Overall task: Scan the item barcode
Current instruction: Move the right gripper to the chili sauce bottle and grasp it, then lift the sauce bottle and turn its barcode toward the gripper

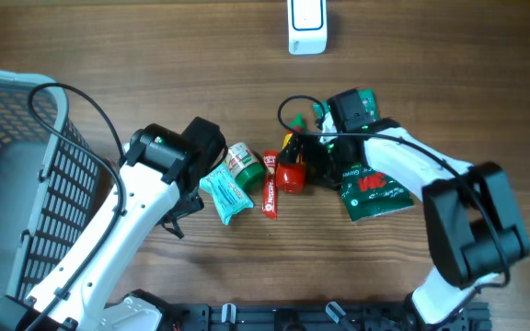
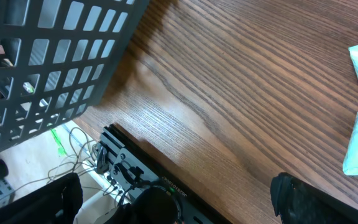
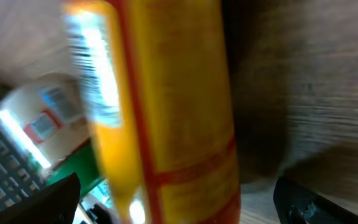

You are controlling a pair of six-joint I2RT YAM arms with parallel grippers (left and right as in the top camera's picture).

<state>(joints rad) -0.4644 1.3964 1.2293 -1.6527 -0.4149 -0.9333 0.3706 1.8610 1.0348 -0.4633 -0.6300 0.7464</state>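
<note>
Yellow bottle [image 3: 173, 93] lies outside the mesh basket [image 1: 63, 184].

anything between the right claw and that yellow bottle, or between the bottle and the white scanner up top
Nothing visible. The yellow bottle sits between the fingers of the open right claw. Toward the white scanner there is only bare table, crossed by the arm's own black cable.
</note>
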